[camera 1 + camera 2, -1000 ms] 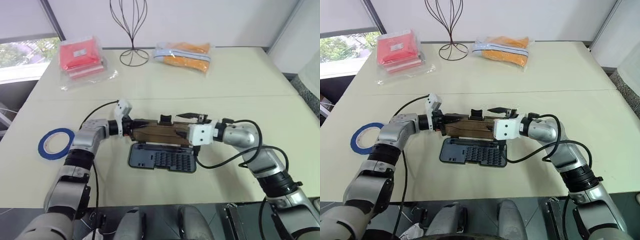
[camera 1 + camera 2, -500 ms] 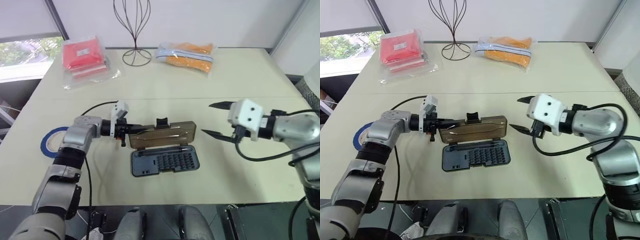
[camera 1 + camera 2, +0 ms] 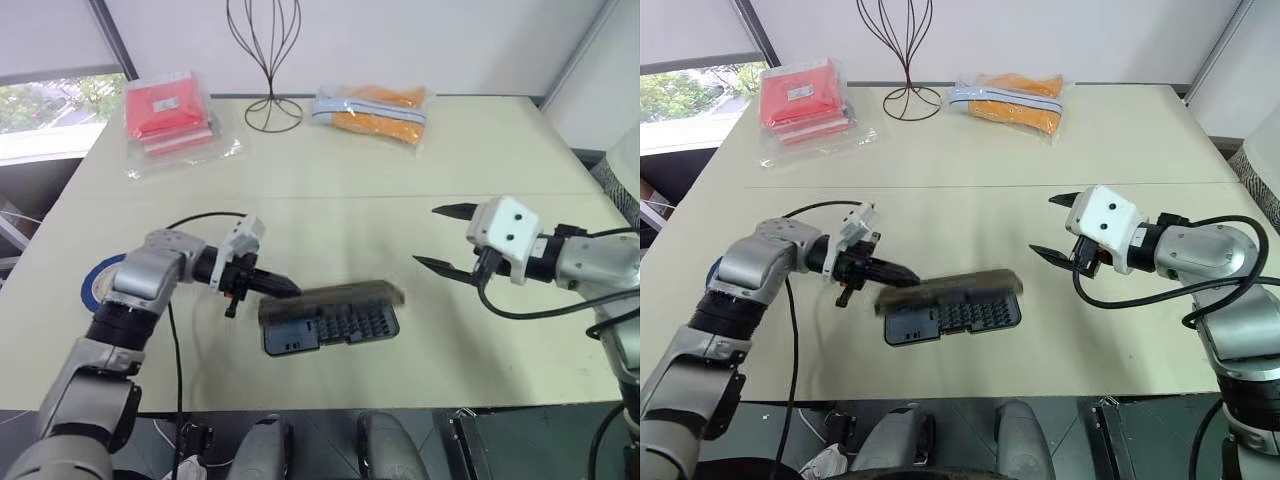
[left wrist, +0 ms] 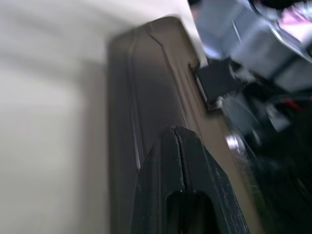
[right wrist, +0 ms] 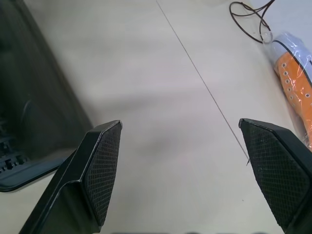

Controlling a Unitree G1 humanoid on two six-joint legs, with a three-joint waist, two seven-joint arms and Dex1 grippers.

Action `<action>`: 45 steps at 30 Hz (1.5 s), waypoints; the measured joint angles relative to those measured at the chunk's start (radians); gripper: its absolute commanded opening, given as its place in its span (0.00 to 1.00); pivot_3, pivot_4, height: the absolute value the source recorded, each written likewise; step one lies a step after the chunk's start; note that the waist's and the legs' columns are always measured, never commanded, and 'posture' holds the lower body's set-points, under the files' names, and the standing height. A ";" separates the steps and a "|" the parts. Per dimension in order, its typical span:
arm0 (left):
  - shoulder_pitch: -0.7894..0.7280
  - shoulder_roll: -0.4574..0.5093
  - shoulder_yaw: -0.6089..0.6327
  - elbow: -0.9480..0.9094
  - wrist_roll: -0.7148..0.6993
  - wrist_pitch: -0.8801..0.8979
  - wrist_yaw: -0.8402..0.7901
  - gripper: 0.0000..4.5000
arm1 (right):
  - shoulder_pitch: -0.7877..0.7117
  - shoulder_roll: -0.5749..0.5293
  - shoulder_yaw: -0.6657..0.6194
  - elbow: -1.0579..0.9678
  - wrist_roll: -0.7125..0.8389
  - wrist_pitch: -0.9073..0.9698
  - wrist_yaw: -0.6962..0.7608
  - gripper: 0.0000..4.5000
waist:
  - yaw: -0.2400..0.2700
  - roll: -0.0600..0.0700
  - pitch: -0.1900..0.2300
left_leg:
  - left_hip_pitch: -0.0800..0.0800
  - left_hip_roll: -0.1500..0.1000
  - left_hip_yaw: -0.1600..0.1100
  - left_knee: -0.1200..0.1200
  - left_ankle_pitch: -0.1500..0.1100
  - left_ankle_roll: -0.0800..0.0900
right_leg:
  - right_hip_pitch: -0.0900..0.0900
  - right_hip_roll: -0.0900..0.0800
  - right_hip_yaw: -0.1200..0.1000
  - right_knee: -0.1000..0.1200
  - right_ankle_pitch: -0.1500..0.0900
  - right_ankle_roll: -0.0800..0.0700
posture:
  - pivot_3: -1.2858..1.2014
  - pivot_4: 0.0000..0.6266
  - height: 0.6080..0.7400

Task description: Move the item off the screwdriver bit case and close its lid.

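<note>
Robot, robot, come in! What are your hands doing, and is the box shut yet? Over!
Left end effector shut, at the smoky-brown translucent lid. Right end effector open, empty. Lid partway down over the dark grey bit tray. Blue tape ring off the case.

I see the screwdriver bit case (image 3: 330,326) at lower centre of the frame, its dark grey-blue tray flat on the table with rows of small bits. Its smoky-brown lid (image 3: 340,296) is tilted low over the tray, blurred. The blue tape ring (image 3: 100,282) lies at left, well apart.
</note>
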 measured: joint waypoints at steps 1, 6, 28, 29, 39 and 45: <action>0.014 0.002 -0.026 0.000 0.025 -0.026 -0.004 0.00 | 0.000 0.000 0.003 0.002 0.000 -0.002 0.000 0.89 | 0.000 0.000 0.000 | 0.000 0.000 0.000 0.000 0.000 0.000 | 0.000 0.000 0.000 0.000 0.000 0.000 | 0.52 0.24 1.00; 0.032 -0.032 -0.079 0.048 0.086 -0.221 0.001 0.00 | 0.000 0.000 0.020 0.008 0.000 -0.004 -0.003 0.89 | 0.005 0.002 -0.002 | 0.003 0.000 0.000 0.000 0.000 0.000 | 0.004 0.000 0.000 -0.001 0.000 0.000 | 0.52 0.24 1.00; -0.211 -0.178 -0.013 0.309 0.088 -0.178 0.112 0.00 | 0.068 0.042 0.154 -0.089 0.322 0.204 0.093 0.26 | 0.002 0.003 -0.009 | 0.001 0.000 -0.001 0.001 0.000 0.001 | 0.003 0.000 -0.001 -0.001 0.000 0.000 | 0.52 0.24 1.00; -0.217 -0.190 -0.015 0.342 0.104 -0.198 0.122 0.00 | 0.086 0.041 0.180 -0.098 0.323 0.205 0.106 0.15 | 0.002 0.002 -0.009 | 0.001 0.000 -0.001 0.001 0.000 0.001 | 0.002 0.001 -0.001 -0.001 0.000 0.000 | 0.52 0.24 1.00; -0.241 -0.267 -0.033 0.502 0.183 -0.284 0.144 0.00 | 0.134 0.074 0.395 -0.117 0.255 0.191 0.108 0.01 | 0.002 -0.001 -0.007 | 0.001 0.000 -0.001 0.001 0.000 0.001 | 0.002 0.001 -0.001 0.000 0.000 0.000 | 0.52 0.24 1.00; -0.240 -0.289 -0.036 0.502 0.194 -0.284 0.154 0.00 | 0.106 0.146 0.453 -0.092 0.182 0.191 0.025 0.01 | 0.002 -0.001 -0.006 | 0.001 0.000 -0.002 0.001 0.000 0.001 | 0.002 0.001 -0.001 0.000 0.000 0.000 | 0.52 0.24 1.00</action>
